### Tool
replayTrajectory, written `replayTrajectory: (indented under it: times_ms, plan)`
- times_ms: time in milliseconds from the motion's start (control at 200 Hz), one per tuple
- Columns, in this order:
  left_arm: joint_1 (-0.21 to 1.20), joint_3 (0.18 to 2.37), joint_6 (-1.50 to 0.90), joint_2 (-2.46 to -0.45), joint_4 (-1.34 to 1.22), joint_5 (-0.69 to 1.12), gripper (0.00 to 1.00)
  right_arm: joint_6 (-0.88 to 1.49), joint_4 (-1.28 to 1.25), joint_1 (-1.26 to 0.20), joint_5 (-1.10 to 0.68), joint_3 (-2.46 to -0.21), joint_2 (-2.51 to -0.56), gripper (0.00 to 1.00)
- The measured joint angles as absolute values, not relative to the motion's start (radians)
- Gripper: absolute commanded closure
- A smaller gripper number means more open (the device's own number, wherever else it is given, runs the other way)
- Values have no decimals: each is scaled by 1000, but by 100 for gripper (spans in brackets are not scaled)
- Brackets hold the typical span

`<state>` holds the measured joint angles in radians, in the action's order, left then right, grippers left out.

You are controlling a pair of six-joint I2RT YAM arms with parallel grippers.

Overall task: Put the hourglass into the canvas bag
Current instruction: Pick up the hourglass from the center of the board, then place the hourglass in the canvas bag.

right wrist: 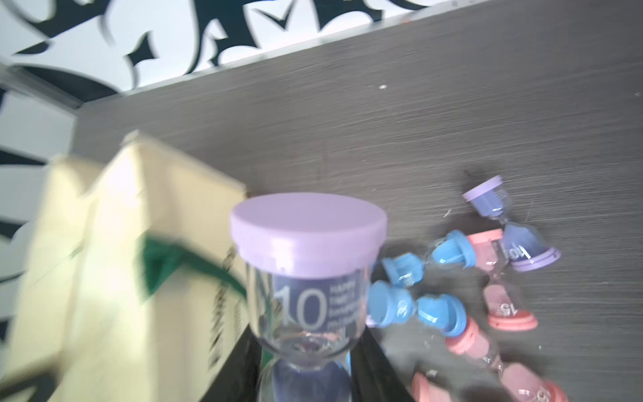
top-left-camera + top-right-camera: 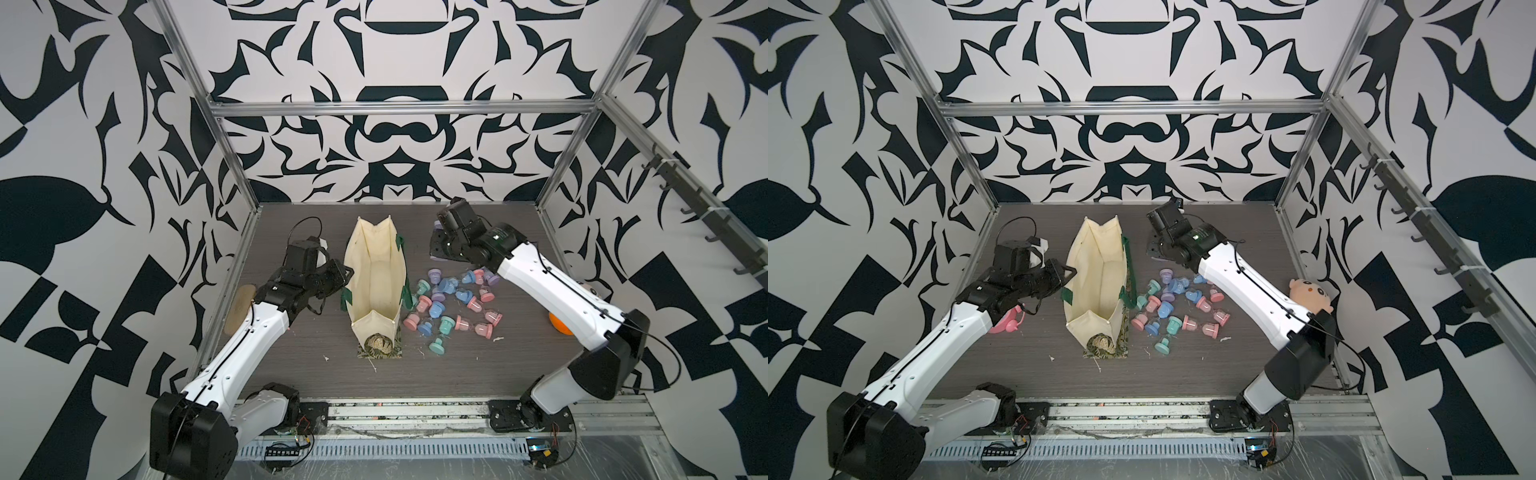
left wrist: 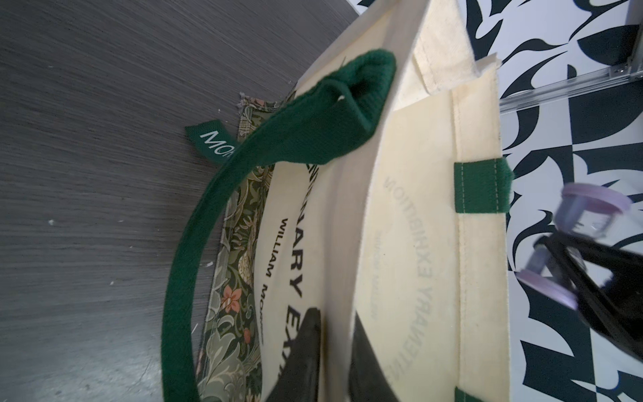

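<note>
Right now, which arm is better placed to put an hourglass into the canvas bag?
Right. The right gripper holds a purple hourglass beside the open canvas bag. The left gripper is occupied, clamped on the bag's side wall.

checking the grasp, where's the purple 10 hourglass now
In the right wrist view the lilac-capped plastic hourglass is clamped in the right end effector, right of the cream canvas bag, in front of the pastel hourglass pile.

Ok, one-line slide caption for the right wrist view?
Right gripper holds the purple hourglass marked 10 by its neck near the canvas bag, other hourglasses lying on the table.
</note>
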<state>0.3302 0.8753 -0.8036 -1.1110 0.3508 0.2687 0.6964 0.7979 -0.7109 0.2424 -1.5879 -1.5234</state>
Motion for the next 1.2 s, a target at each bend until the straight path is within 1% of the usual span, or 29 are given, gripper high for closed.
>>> replayTrajectory:
  times_ms: [175,285,385,560,770,920,985,1035,1055,1110,1200]
  plan:
    - [330,875,-796,-1115,340,282,90,680,809,-877,241,-1604,-1490,100]
    - [330,876,-793,-1121,331,294,93,676,814,-960,236,-1666,-1551,100]
    - [330,876,-792,-1122,321,305,95,678,811,-1003,229,-1723,-1630,100]
    - [330,876,-794,-1122,307,313,100,696,817,-1028,210,-1777,-1771,100]
    - [330,876,-801,-1122,302,316,100,754,860,-1030,211,-1835,-1914,100]
    - [330,876,-808,-1126,294,319,100,783,886,-1021,211,-1850,-1969,100]
    - [330,876,-812,-1130,290,321,100,793,894,-1014,207,-1850,-1986,88]
    - [330,876,-813,-1133,289,321,100,800,899,-1007,202,-1850,-1998,74]
    - [330,876,-814,-1133,289,321,98,802,900,-1005,200,-1849,-2001,68]
    - [330,876,-815,-1134,289,320,93,807,902,-1001,189,-1844,-2009,63]
    - [331,876,-816,-1134,289,318,86,810,911,-994,179,-1836,-2011,47]
